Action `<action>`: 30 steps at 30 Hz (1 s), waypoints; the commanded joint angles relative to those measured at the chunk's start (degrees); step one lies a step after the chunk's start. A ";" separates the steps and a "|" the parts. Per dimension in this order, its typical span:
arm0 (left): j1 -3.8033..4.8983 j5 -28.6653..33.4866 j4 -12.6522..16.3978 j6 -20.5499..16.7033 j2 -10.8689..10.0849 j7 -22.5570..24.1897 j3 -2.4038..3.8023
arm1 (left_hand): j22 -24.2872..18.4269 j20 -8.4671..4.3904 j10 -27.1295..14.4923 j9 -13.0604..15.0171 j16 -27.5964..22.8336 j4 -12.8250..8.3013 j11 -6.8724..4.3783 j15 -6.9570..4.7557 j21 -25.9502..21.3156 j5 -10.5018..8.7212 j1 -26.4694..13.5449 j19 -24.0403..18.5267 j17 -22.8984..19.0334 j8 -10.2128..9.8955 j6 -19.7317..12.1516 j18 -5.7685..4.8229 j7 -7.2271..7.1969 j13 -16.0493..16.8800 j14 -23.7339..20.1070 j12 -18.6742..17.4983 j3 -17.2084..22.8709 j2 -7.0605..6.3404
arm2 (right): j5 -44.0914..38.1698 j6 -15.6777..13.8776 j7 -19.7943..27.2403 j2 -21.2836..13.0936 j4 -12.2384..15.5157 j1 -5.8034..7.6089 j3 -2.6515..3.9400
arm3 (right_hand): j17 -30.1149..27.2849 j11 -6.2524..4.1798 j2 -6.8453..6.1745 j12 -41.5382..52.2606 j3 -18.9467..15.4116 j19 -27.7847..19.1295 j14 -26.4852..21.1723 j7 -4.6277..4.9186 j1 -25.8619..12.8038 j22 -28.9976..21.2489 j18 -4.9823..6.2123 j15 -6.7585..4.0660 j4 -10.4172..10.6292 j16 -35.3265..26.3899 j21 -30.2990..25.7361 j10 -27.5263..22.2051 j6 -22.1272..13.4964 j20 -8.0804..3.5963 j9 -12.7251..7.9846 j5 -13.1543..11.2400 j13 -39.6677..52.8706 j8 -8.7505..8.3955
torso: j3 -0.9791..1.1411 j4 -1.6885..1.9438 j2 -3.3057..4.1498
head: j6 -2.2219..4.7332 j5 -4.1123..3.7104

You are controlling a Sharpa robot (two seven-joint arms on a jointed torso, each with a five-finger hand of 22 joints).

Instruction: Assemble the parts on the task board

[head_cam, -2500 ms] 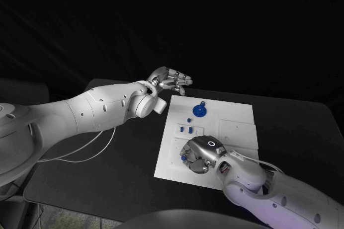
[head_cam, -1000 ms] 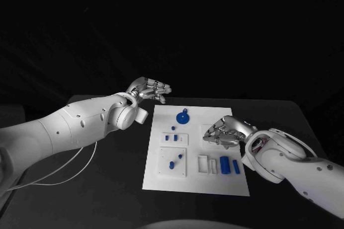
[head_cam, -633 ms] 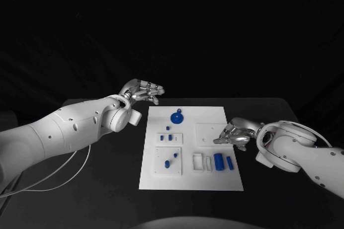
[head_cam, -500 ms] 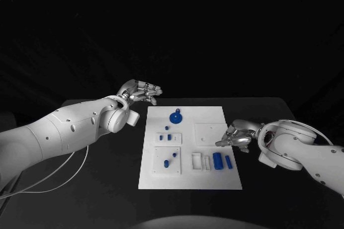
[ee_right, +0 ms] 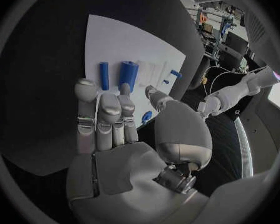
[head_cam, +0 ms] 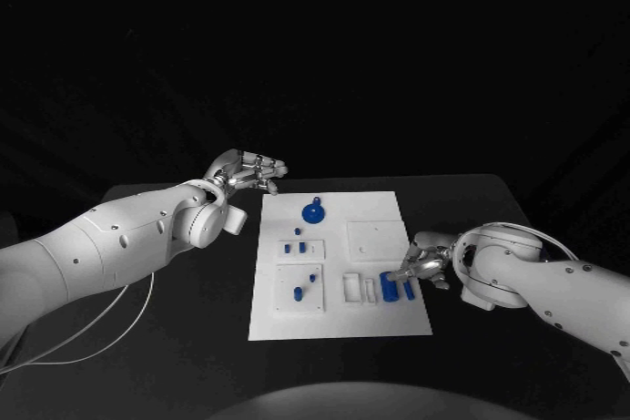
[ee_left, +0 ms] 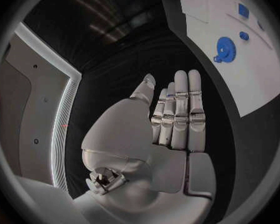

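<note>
Left hand (head_cam: pixel 247 171) hangs past the board's (head_cam: pixel 339 320) far left corner, fingers straight and pressed together, holding nothing. Right hand (head_cam: pixel 421 265) sits at the board's right edge, fingers curled, empty, just beside two blue cylinders (head_cam: pixel 398 284) lying on it.

Task board (head_cam: pixel 394 320): near right edge at three o'clock partly covered by the right hand (head_cam: pixel 422 266); the small blue parts (head_cam: pixel 297 247) in its left-hand recesses too small to identify; in the left wrist view the board (ee_left: pixel 252 69) is cut by the circle's rim.
</note>
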 commanded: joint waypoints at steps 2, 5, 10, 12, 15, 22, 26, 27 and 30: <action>-0.61 0.53 -0.23 1.09 0.29 1.12 0.03 | -0.13 0.14 -0.48 -0.01 0.03 0.20 -0.03 0.17 -0.13 -0.17 -0.85 -0.20 -0.06 0.08 -0.45 0.19 0.04 -0.06 -0.01 -0.03 -0.19 0.05 | -0.20 0.79 -4.41 1.00 -0.74 -0.02 -0.84 | 0.31 0.46 -0.33 -0.40 -0.08 2.81 0.24 0.38 -0.10 0.18 -0.13 0.29 0.51 -0.46 -0.31 0.22 0.36 0.13 -1.57 0.09 0.33 -0.13 | -0.03 0.30 -1.34 | -0.69 -0.29; -0.95 0.58 -0.38 1.31 0.34 1.15 0.03 | -0.22 0.19 -0.58 -0.01 0.03 0.31 0.00 0.22 -0.14 -0.21 -1.15 -0.22 -0.07 0.07 -0.56 0.19 0.05 -0.05 -0.04 -0.02 -0.32 0.00 | -0.58 0.15 -5.10 1.96 -1.42 -0.02 -1.48 | 0.78 0.47 -0.38 -0.74 -0.96 2.83 0.38 0.40 -0.09 0.35 -0.12 0.30 1.41 -0.60 -0.41 0.32 0.38 0.14 -2.26 0.09 0.79 -0.10 | -0.01 0.39 -1.72 | -0.96 -0.29; -1.15 0.61 -0.44 1.57 0.33 1.27 0.03 | -0.84 0.37 -0.74 0.01 -0.02 0.77 0.05 0.35 -0.19 -0.69 -2.71 -0.20 -0.14 0.11 -1.02 0.21 0.03 0.01 -0.09 0.04 -1.08 -0.64 | -1.13 -1.09 -5.63 3.32 -2.30 -0.03 -2.05 | 0.94 0.61 -0.70 -1.15 -1.32 2.83 0.39 0.61 -0.58 0.42 -0.10 0.36 2.38 -0.69 -0.47 0.16 -0.34 0.17 -2.69 0.10 0.83 -0.22 | -0.05 0.47 -1.95 | -1.30 -0.27; -1.19 0.62 -0.45 1.65 0.33 1.30 0.03 | -1.43 0.44 -0.84 0.02 -0.05 0.85 0.08 0.40 -0.19 -0.87 -3.73 -0.15 -0.21 0.18 -1.19 0.20 0.01 0.04 -0.05 0.07 -1.29 -0.98 | -1.58 -1.34 -5.84 3.91 -2.60 -0.03 -2.37 | 1.03 0.74 -0.88 -1.48 -1.28 2.80 0.40 0.78 -0.66 0.39 -0.05 0.46 2.91 -0.74 -0.71 0.02 -0.85 0.25 -3.46 0.09 0.80 -0.15 | -0.08 0.50 -1.95 | -1.40 -0.26; -1.22 0.67 -0.42 1.71 0.31 1.35 0.03 | -2.31 0.48 -0.94 0.02 -0.10 0.93 0.14 0.46 -0.15 -1.03 -4.69 -0.04 -0.29 0.20 -1.36 0.19 0.08 0.05 -0.08 0.08 -1.25 -1.28 | -2.32 -0.93 -6.15 4.51 -2.91 -0.03 -2.89 | 1.13 0.82 -1.05 -1.77 -1.45 2.81 0.41 0.92 -0.75 0.36 0.01 0.51 3.41 -0.84 -0.88 -0.07 -1.15 0.32 -4.47 0.09 0.79 -0.22 | -0.09 0.59 -1.78 | -1.47 -0.26; -1.25 0.89 -0.37 2.14 0.21 1.41 0.02 | -2.72 0.51 -1.12 0.03 -0.11 1.30 0.17 0.51 -0.15 -1.08 -5.36 -0.04 -0.31 0.21 -1.78 0.16 0.03 0.07 -0.16 0.09 -1.23 -1.48 | -3.89 1.11 -6.89 5.31 -3.99 -0.03 -3.99 | 1.76 1.12 -0.55 -2.56 -2.89 2.87 0.51 1.42 0.10 0.50 0.15 0.79 4.83 -1.02 -1.03 -0.33 -2.09 0.56 -8.18 0.09 0.98 -0.07 | -0.09 0.58 -1.80 | -1.75 -0.13; -1.25 1.06 -0.37 2.58 0.15 1.47 0.02 | -2.88 0.54 -1.27 0.03 -0.13 1.38 0.21 0.55 -0.18 -1.11 -5.48 -0.11 -0.32 0.25 -1.75 0.14 0.01 0.06 -0.26 0.08 -1.19 -1.53 | -5.20 1.48 -7.14 5.67 -4.64 -0.03 -4.42 | 1.94 1.12 -0.43 -2.59 -2.92 2.84 0.52 1.37 0.19 0.54 0.21 0.76 4.82 -1.01 -1.17 -0.31 -1.89 0.58 -8.49 0.10 1.03 -0.11 | -0.04 0.55 -1.80 | -1.91 -0.10; -1.25 1.08 -0.36 2.65 0.14 1.48 0.02 | -3.09 0.56 -1.32 0.03 -0.09 1.41 0.23 0.57 -0.15 -1.11 -5.50 -0.13 -0.31 0.25 -1.78 0.14 0.02 0.07 -0.34 0.09 -1.07 -1.57 | -5.40 1.47 -7.17 5.74 -4.73 -0.03 -4.48 | 1.94 1.12 -0.43 -2.59 -2.92 2.84 0.52 1.36 0.20 0.54 0.21 0.76 4.82 -1.01 -1.17 -0.31 -1.89 0.58 -8.49 0.10 1.03 -0.10 | -0.02 0.55 -1.80 | -1.93 -0.11; -1.25 1.14 -0.35 2.94 0.11 1.52 0.01 | -3.21 0.57 -1.35 0.03 -0.08 1.42 0.24 0.58 -0.13 -1.12 -5.51 -0.14 -0.31 0.25 -1.79 0.15 0.03 0.07 -0.38 0.10 -1.00 -1.60 | -6.20 0.93 -7.23 6.26 -5.20 -0.03 -4.83 | 2.02 1.09 -0.10 -2.49 -2.83 2.84 0.55 1.31 0.31 0.54 0.22 0.74 4.72 -0.98 -1.24 -0.24 -1.71 0.57 -8.53 0.10 1.09 -0.08 | -0.01 0.56 -1.77 | -1.95 -0.16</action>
